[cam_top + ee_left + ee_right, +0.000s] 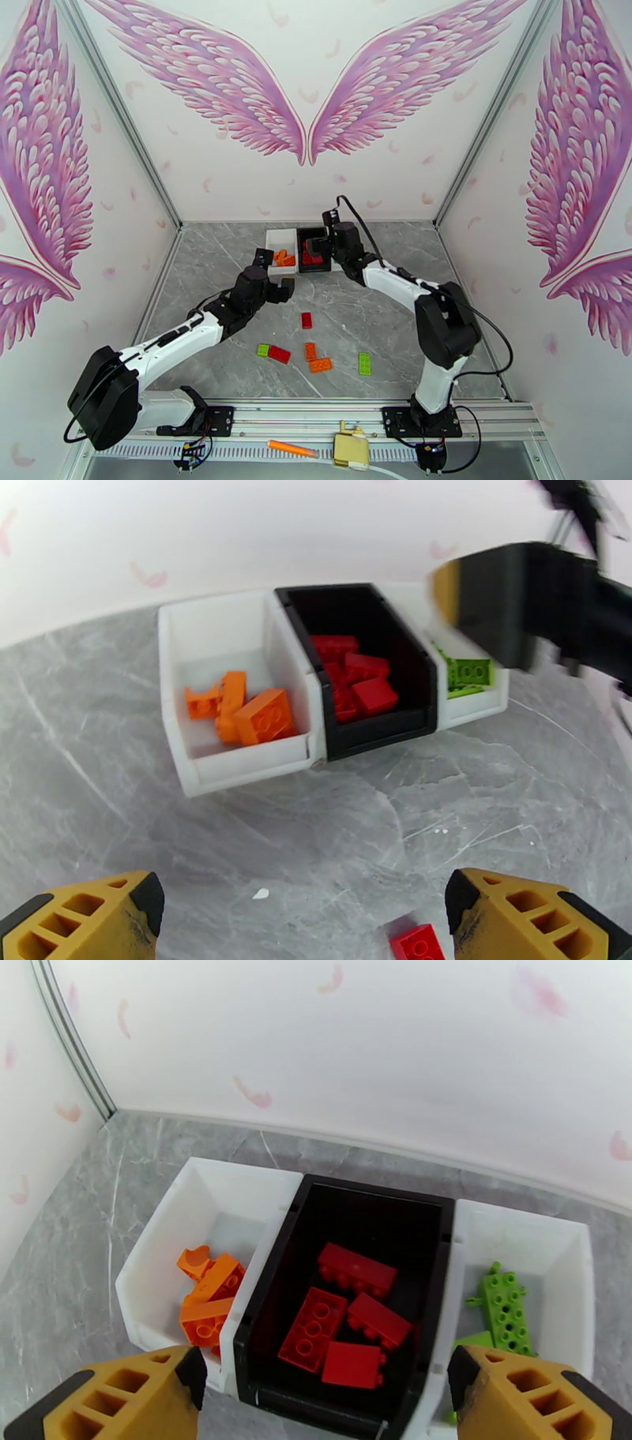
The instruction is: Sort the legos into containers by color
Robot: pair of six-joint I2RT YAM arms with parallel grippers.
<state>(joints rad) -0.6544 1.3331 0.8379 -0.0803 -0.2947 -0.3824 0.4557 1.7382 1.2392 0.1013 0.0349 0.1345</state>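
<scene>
Red legos [312, 1340] lie in the black bin [265, 1307] beneath the right fingers [126, 1402] — parted, empty — left fingers [87, 918] parted too.

Robot lab booth | left arm [178, 343] and right arm [395, 283] are sitting bolted to a metal rail [316, 412] at a grey desk [213, 260] | white panels [261, 193] carrying pink wing murals [229, 87] are enclosing them

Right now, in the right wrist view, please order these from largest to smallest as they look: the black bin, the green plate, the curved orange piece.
1. black bin
2. green plate
3. curved orange piece
All three sit about equally far from the camera, so the order seems safe.
</scene>
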